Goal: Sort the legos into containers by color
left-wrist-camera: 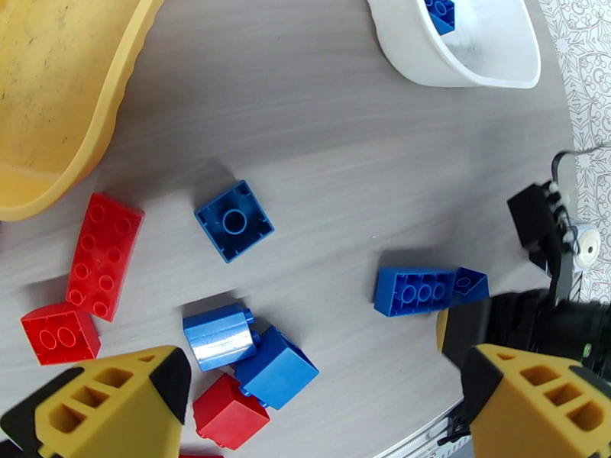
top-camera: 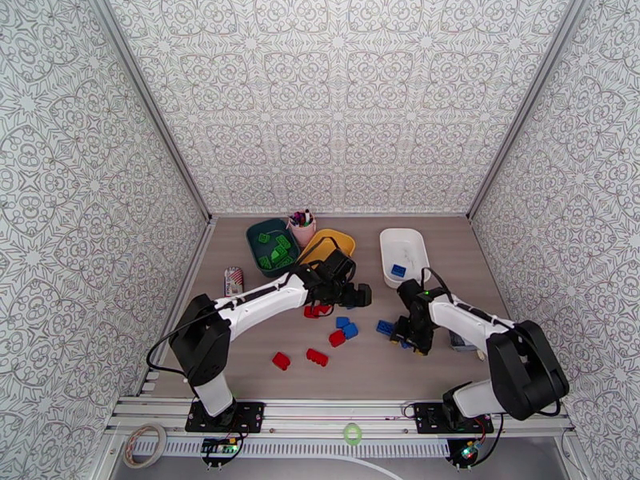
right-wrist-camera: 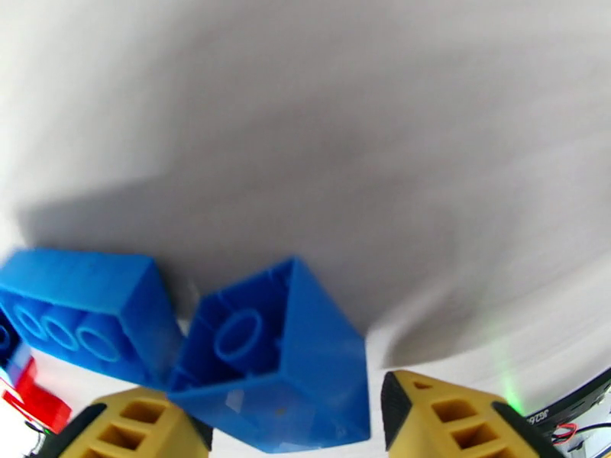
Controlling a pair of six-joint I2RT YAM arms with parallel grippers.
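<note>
So far we count greens (top-camera: 276, 254) in teal tray (top-camera: 258, 233), one blue (top-camera: 398, 271) in white tray (top-camera: 410, 236); reds (top-camera: 317, 358), blues (top-camera: 346, 326) remain near it; left fingers (left-wrist-camera: 107, 406) spread wide; right fingers (right-wrist-camera: 458, 421) straddle blue wedge (right-wrist-camera: 282, 360), grip unclear.

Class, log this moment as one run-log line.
left jaws: open over loose legos | right jaws: astride blue sloped lego, grip unclear | green legos: teal tray

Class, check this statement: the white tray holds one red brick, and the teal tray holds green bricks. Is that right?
Not quite: the brick in the white tray is blue, not red, as the top external view shows. The teal tray does hold green bricks.
</note>
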